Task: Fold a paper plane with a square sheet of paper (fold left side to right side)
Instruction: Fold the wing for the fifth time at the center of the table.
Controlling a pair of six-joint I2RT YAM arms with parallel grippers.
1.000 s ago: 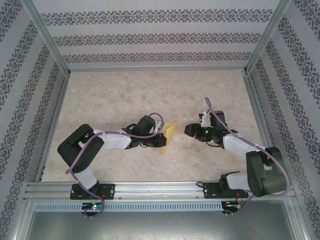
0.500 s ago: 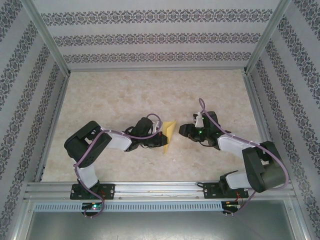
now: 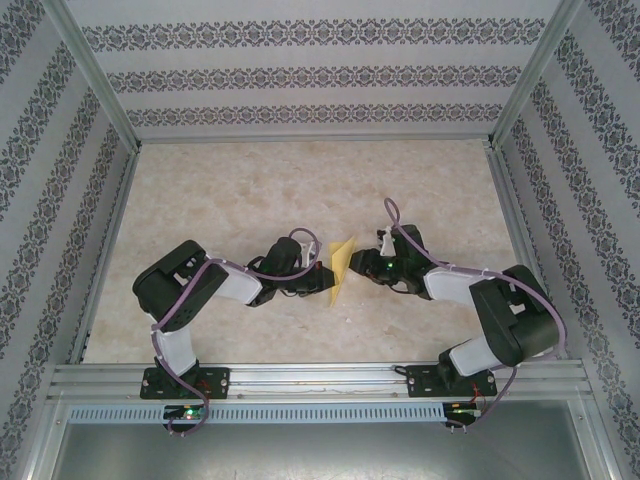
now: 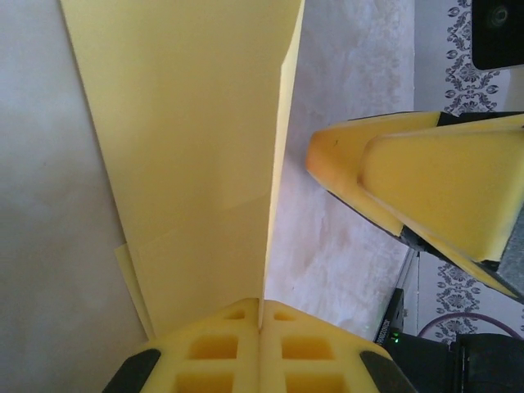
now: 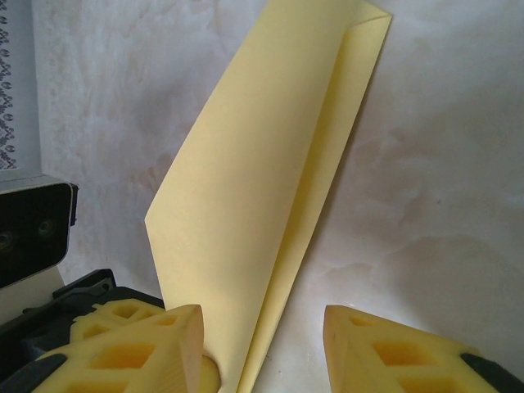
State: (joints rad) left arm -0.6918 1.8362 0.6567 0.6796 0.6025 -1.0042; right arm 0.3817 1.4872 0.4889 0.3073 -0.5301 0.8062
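Observation:
The yellow sheet of paper (image 3: 340,266) is folded into a long, narrow pointed shape, the paper plane, and stands on edge above the table between the two arms. My left gripper (image 3: 324,278) is shut on its lower end. In the left wrist view the paper (image 4: 188,147) rises straight out of the closed pads (image 4: 262,315). My right gripper (image 3: 357,266) is open right beside it. In the right wrist view its two fingers (image 5: 262,348) straddle the paper's (image 5: 262,188) near end, with a gap on the right side. The right gripper's fingers (image 4: 426,188) show in the left wrist view.
The table top (image 3: 250,190) is pale marbled stone, fenced by aluminium rails (image 3: 105,250) and patterned walls. Both arm bases sit on the near rail (image 3: 320,375). Open table lies behind and to either side of the grippers.
My right gripper has moved left up to the paper and its jaws have narrowed. The left gripper has shifted slightly right, still holding the paper.

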